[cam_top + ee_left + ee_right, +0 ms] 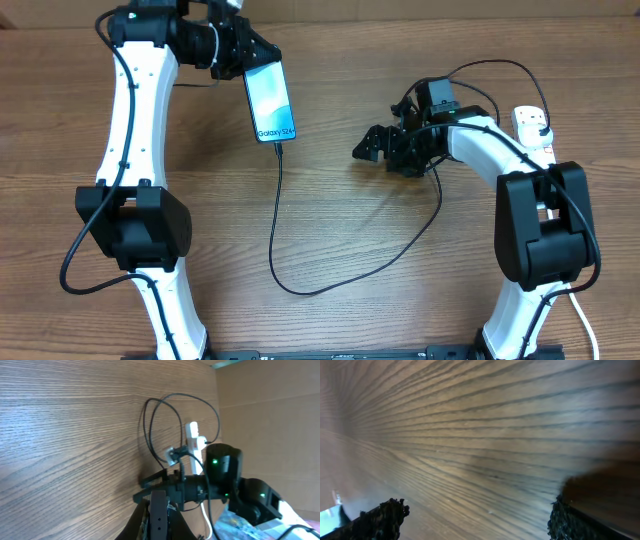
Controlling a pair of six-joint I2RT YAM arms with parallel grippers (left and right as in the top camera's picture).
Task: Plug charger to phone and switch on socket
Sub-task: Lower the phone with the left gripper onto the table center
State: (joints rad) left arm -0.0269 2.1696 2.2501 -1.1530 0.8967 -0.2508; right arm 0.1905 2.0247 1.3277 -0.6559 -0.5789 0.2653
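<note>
My left gripper (247, 62) is shut on the top end of the phone (270, 100), whose light-blue screen faces up at the table's far left. In the left wrist view the phone (159, 517) shows edge-on between the fingers (159, 505). The black charger cable (275, 230) joins the phone's lower end, loops across the table and runs toward the white socket (532, 125) at the far right, which is partly hidden by the right arm. The socket (193, 435) and cable loop (150, 425) also show in the left wrist view. My right gripper (372, 146) is open and empty over bare wood (475, 520).
The wooden table (400, 300) fills the views. A white cord (585, 325) runs down beside the right arm's base. Cardboard walls (270, 420) stand behind the table's far edge.
</note>
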